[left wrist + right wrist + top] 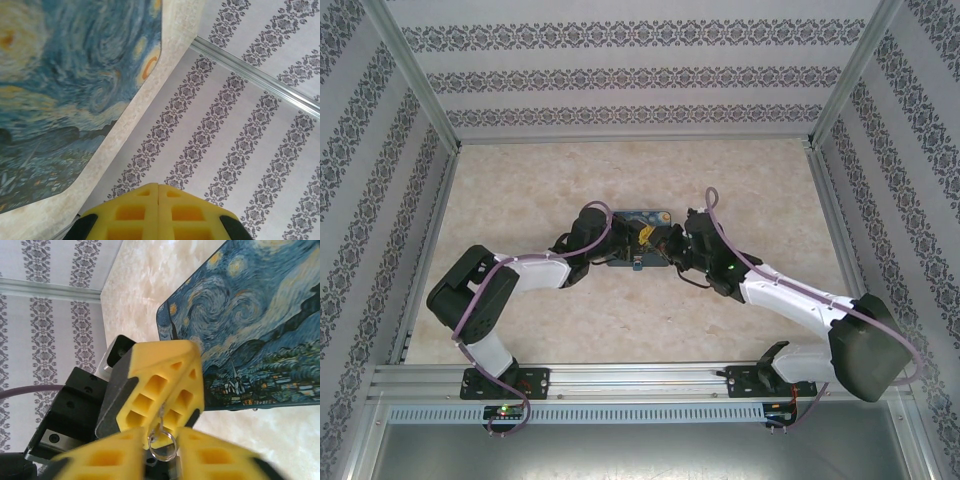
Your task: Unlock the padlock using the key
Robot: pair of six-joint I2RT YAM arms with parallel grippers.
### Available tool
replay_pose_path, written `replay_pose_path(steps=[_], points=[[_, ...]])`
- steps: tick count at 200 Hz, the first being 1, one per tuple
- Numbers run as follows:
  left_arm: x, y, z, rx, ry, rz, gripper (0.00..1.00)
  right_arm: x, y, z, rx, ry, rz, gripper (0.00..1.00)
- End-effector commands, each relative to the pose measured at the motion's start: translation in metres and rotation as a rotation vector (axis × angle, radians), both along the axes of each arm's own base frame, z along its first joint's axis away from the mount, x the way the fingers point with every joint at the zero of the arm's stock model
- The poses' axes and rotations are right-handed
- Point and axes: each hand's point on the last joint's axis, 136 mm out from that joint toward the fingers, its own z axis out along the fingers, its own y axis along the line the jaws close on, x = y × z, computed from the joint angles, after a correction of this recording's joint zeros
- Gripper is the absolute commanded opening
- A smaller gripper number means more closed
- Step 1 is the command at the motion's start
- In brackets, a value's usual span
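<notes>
My left gripper [159, 186] is shut, its yellow fingers pressed together. The right wrist view shows these left fingers [150, 390] clamped on the key [163, 415], a thin silvery stem whose ring [163, 446] hangs out below. My right gripper [162, 434] stands open, with its blurred yellow fingers on either side of that ring and not pinching it. In the top view both grippers, left [634, 238] and right [662, 245], meet tip to tip over the painted tin [620, 215]. A tiny bluish lump [636, 262] at the tin's near edge may be the padlock, but it is too small to tell.
The blue Starry-Night tin [260, 325] lies flat mid-table on the marbled top [520, 190]. Patterned walls and metal frame posts [415, 75] close in the left, right and back. The aluminium rail [640, 378] with the arm bases runs along the near edge.
</notes>
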Motion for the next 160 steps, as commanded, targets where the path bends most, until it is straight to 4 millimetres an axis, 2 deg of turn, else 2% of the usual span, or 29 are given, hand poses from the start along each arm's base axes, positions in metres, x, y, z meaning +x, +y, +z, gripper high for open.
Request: replay_pose_path(steps=[1,13,34,56,88,118,140,160], points=[[0.012,-0.009,0.025,0.046,-0.153,-0.034,0.0,0.002,-0.017,0.006,0.019,-0.026,-0.035,0.53],[0.017,-0.011,0.033,0.098,-0.233,-0.069,0.0,0.002,-0.028,0.005,0.007,-0.029,-0.048,0.61],[0.023,-0.018,0.051,0.195,-0.397,-0.158,0.0,0.004,-0.042,0.003,-0.008,-0.047,-0.046,0.65],[0.027,-0.025,0.066,0.303,-0.562,-0.248,0.0,0.011,-0.048,0.009,-0.017,-0.118,-0.015,0.59],[0.034,-0.023,0.075,0.446,-0.736,-0.289,0.0,0.021,-0.047,0.035,0.01,-0.282,0.025,0.5],[0.039,-0.015,0.078,0.494,-0.808,-0.257,0.0,0.025,-0.043,0.057,0.033,-0.397,0.055,0.43],[0.039,-0.01,0.079,0.472,-0.815,-0.221,0.0,0.025,-0.04,0.071,0.061,-0.458,0.072,0.44],[0.038,-0.005,0.083,0.439,-0.813,-0.182,0.0,0.025,-0.037,0.075,0.08,-0.483,0.088,0.44]])
